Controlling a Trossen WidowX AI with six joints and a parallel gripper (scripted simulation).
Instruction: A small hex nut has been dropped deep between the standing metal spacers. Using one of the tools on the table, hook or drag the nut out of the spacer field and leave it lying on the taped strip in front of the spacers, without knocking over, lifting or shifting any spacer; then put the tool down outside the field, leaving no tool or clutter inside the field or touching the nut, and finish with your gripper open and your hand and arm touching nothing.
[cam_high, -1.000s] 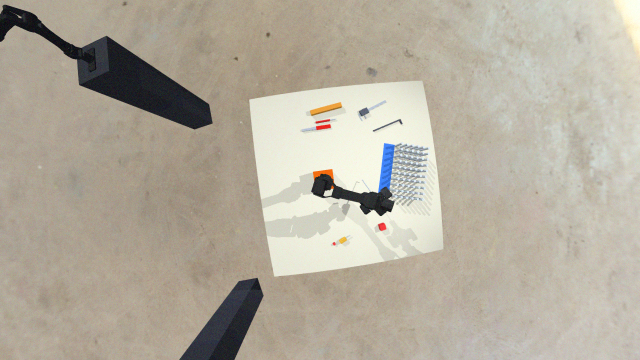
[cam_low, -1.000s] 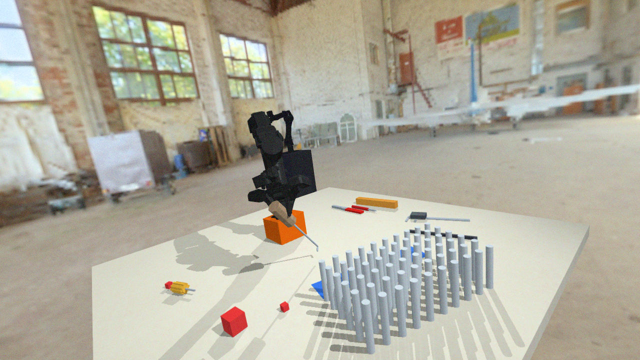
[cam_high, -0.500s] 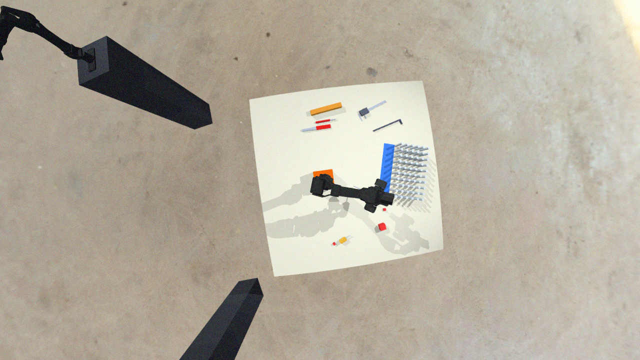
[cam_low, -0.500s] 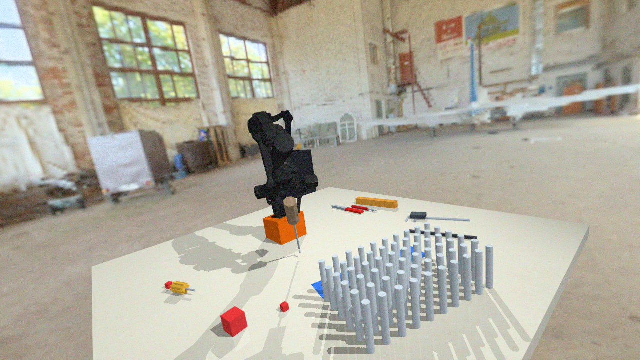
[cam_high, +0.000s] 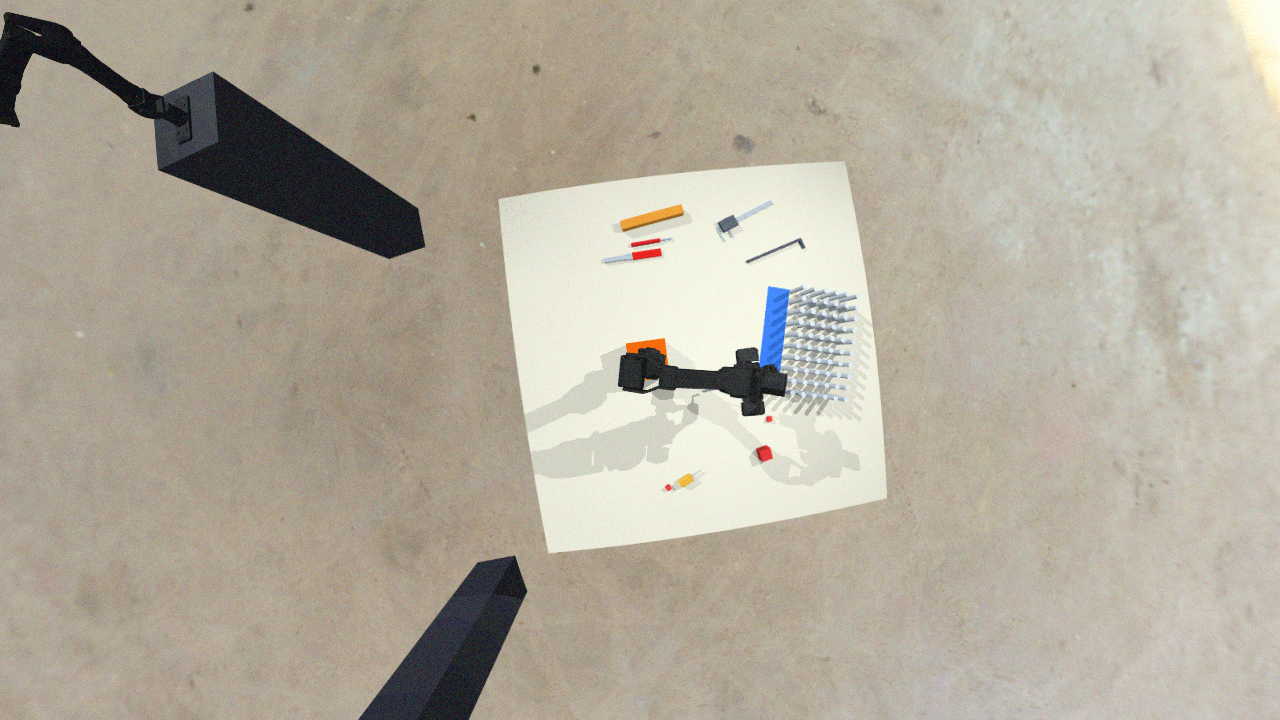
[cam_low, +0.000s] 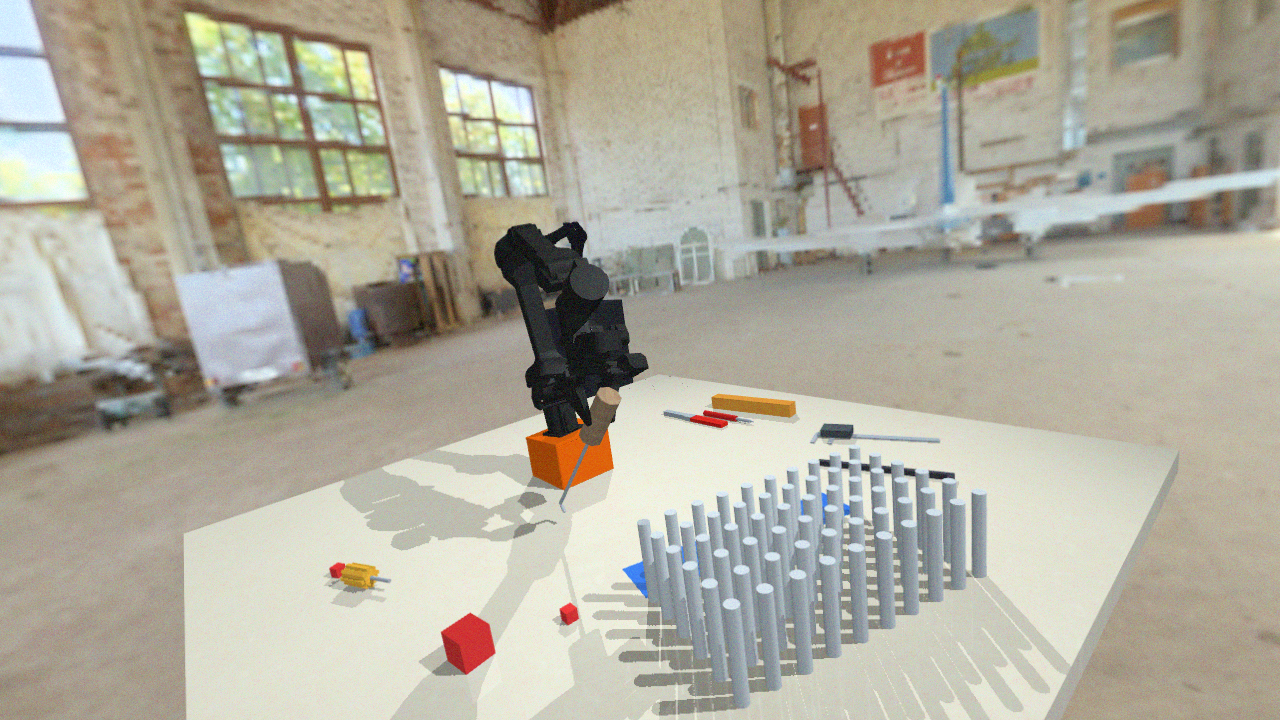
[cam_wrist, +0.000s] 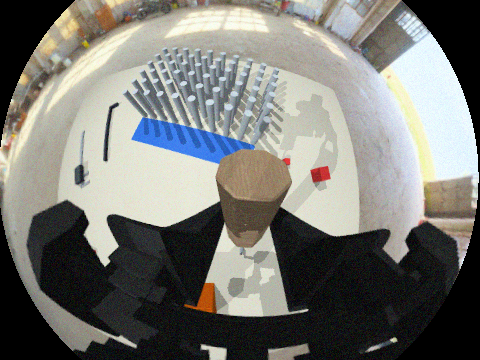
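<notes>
My gripper (cam_low: 601, 413) (cam_wrist: 247, 206) is shut on the wooden handle of a hook tool (cam_low: 598, 428) (cam_wrist: 254, 176). It holds the tool raised and tilted, handle end up, with the thin shaft and small hooked tip pointing down and back toward the arm's base. The tip hangs outside the field. The grey metal spacers (cam_low: 736, 653) (cam_wrist: 211, 117) stand upright in rows, beyond the tool in the wrist view. The blue taped strip (cam_high: 776, 308) (cam_low: 636, 575) (cam_wrist: 175, 141) lies along the field's near side, partly hidden by the arm and handle. I cannot make out the nut.
A black hex key (cam_high: 775, 250) (cam_wrist: 106, 135) and calipers (cam_high: 727, 223) (cam_low: 836, 431) lie beyond one end of the field. Red cubes (cam_high: 764, 453) (cam_low: 468, 642) and a yellow screwdriver (cam_high: 686, 480) (cam_low: 359, 574) lie past the other. An orange bar (cam_high: 651, 217) and red-handled tools are farther off.
</notes>
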